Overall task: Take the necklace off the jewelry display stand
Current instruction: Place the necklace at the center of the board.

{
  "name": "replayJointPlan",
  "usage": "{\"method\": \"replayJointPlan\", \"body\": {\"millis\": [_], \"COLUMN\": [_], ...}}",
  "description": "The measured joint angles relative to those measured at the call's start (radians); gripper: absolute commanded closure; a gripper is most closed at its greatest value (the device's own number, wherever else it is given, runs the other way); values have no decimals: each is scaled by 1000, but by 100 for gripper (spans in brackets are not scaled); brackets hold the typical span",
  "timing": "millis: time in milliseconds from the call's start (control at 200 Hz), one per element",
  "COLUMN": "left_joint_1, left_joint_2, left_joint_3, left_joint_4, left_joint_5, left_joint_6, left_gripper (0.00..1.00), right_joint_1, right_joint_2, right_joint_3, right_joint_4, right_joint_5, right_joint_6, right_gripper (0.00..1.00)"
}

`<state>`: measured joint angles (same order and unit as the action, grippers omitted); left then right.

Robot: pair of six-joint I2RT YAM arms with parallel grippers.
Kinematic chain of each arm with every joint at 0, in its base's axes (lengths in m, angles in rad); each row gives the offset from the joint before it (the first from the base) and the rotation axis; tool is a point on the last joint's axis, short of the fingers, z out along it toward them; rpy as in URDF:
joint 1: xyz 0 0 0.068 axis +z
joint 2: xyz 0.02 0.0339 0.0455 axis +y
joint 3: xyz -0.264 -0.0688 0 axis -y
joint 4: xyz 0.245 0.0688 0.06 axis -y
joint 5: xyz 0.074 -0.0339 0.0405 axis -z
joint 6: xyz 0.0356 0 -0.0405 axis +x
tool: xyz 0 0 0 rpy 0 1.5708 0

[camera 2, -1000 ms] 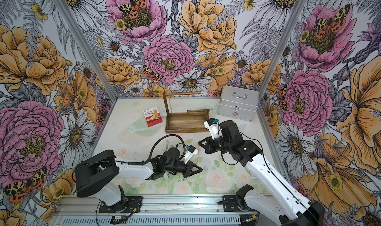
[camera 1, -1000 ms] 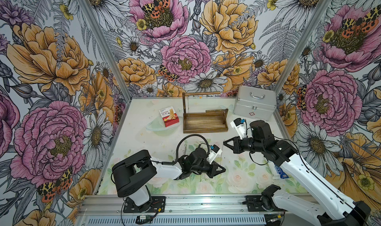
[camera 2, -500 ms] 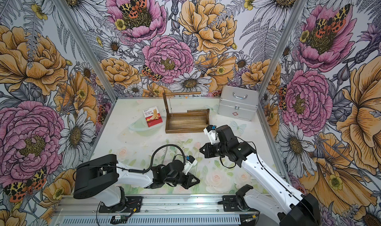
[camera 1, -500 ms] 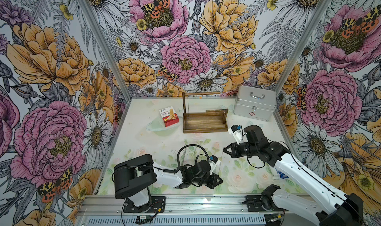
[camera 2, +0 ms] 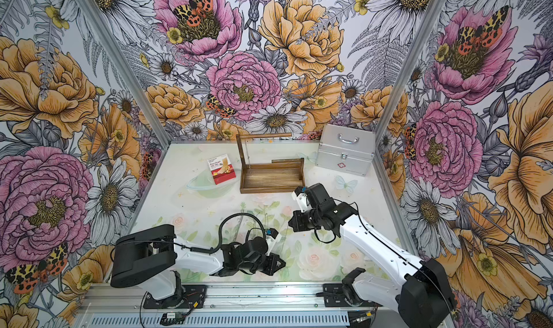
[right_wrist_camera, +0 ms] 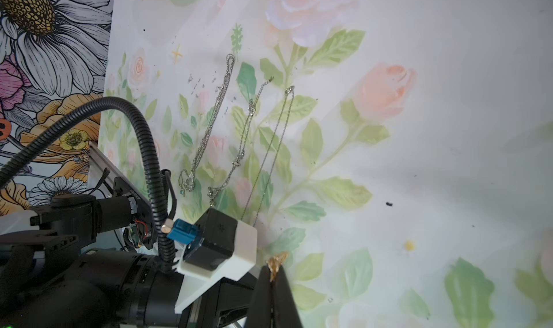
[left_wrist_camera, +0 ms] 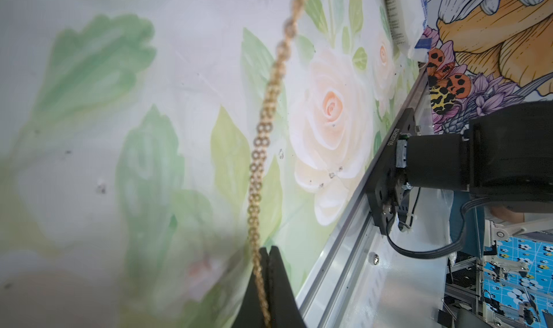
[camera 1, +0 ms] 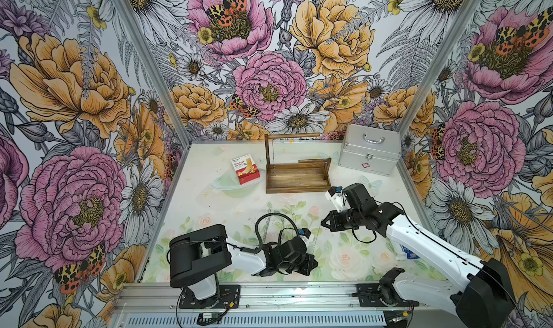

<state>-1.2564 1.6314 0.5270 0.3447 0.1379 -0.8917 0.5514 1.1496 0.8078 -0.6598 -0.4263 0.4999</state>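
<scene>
Retreated toward front: left gripper (left_wrist_camera: 267, 251) and right gripper (right_wrist_camera: 273, 271) each pinching gold necklace (left_wrist_camera: 260, 150), faint overhead.

A glossy gold metal chain (left_wrist_camera: 255, 174) is pinched by matt black fingers (left_wrist_camera: 279, 281); the stand (camera 1: 294, 178) is of grained wood.

We see a gold necklace (left_wrist_camera: 259, 162) between black jaws, a dark brown stand (camera 1: 294, 189), a white table (camera 1: 227, 209) with peach roses.
</scene>
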Motion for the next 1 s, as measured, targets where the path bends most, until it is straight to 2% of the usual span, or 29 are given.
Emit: {"method": "replayJointPlan", "body": {"millis": [385, 650, 1001], "left_joint_1": [-1, -29, -47], "left_joint_2": [0, 0, -14], "left_joint_3": [12, 41, 64], "left_joint_4": [-45, -88, -154], "left_joint_5": [-31, -80, -134], "left_joint_6": [5, 31, 55], "left_gripper": [96, 86, 80], "right_joint_1": [8, 19, 26], "right_joint_2": [84, 96, 108], "right_joint_3": [0, 0, 0], "right_joint_4": [46, 60, 65], "right_joint_5": [14, 14, 14], "right_joint_6": [-1, -1, -4], "right_gripper": [100, 100, 100]}}
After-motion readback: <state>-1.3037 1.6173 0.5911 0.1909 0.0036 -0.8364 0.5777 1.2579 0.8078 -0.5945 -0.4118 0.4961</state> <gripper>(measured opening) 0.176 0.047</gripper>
